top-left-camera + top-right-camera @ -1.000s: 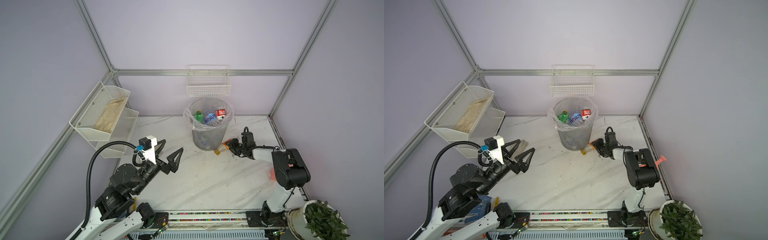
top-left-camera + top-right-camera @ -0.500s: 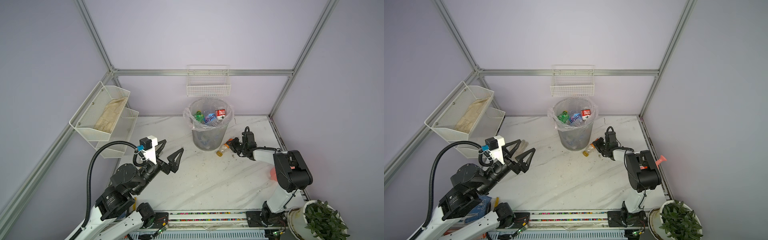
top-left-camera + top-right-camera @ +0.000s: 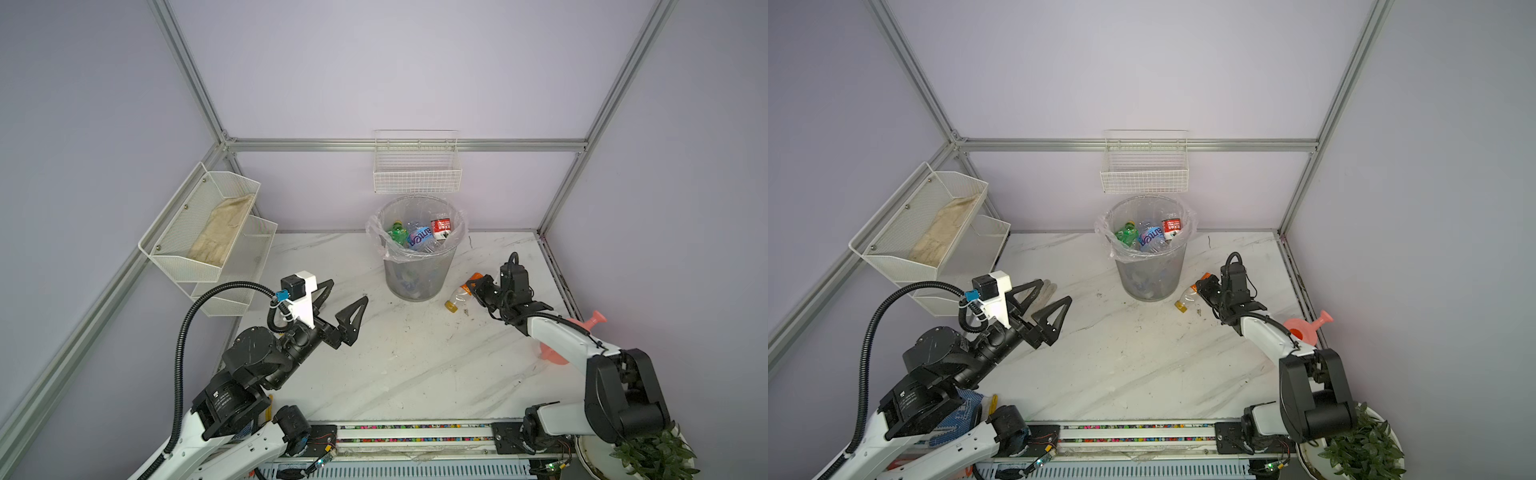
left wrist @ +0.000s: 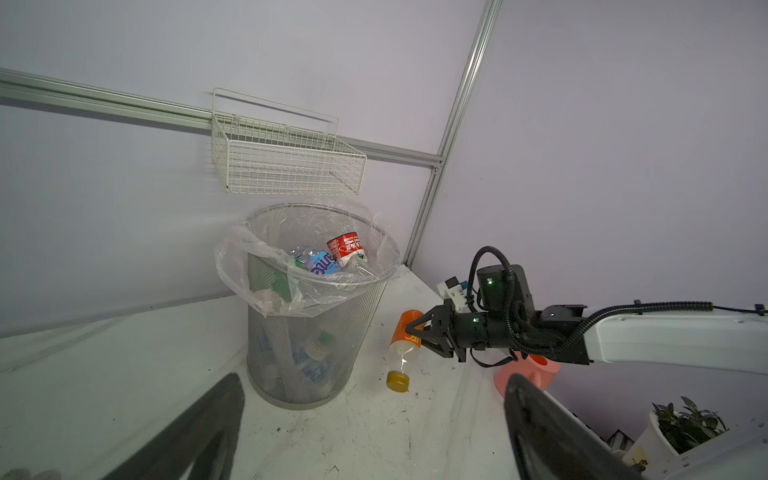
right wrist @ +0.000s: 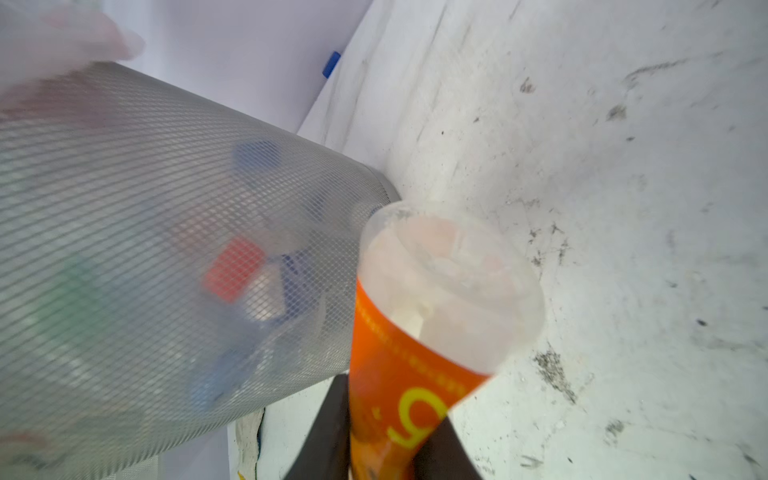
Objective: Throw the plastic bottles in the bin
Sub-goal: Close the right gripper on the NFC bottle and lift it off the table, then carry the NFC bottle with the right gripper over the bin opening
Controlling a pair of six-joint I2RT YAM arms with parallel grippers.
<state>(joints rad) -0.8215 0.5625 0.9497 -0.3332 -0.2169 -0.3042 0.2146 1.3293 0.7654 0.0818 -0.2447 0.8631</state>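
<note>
White marble-look tabletop, scuffed. Round grey metal-mesh bin with clear bag liner stands at the back centre, upright. Left gripper is raised over the table's left side, jaws spread wide, holding nothing. Right gripper is low, just right of the bin, jaws clamped on the orange label of a clear plastic bottle. That bottle is tilted, its yellow cap pointing down near the bin's foot. Inside the bin, on top: green bottle, blue-label bottle, red-label bottle.
</note>
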